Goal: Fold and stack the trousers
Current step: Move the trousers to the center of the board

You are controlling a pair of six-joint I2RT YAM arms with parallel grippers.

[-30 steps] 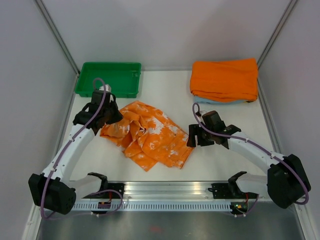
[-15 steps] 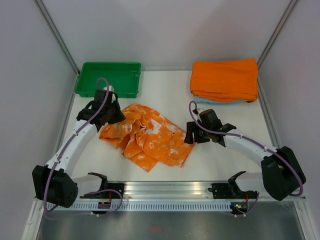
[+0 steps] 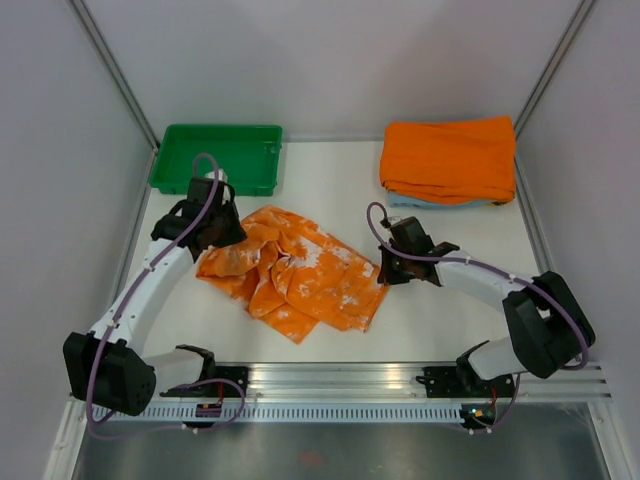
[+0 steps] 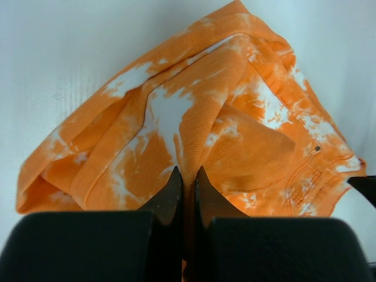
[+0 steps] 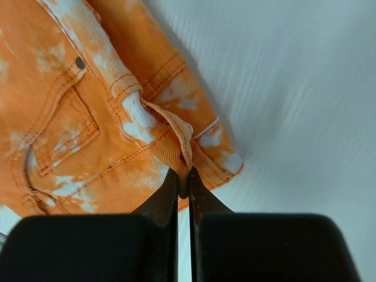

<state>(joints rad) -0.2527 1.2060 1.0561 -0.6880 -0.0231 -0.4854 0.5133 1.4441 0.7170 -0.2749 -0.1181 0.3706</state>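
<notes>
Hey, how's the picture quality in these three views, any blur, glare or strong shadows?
Top external: soft even light, everything sharp. Left wrist: trousers sharp, left pincer dark and soft-edged, table washed bright. Right wrist: stitching crisp, right pincer blurred, a soft shadow along the trousers' edge.

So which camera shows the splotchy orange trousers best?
The top external view: the whole crumpled trousers show at once. The left wrist view shows a large bunched part pinched in its jaws. The right wrist view shows a broad part with a pocket, also pinched at an edge.
</notes>
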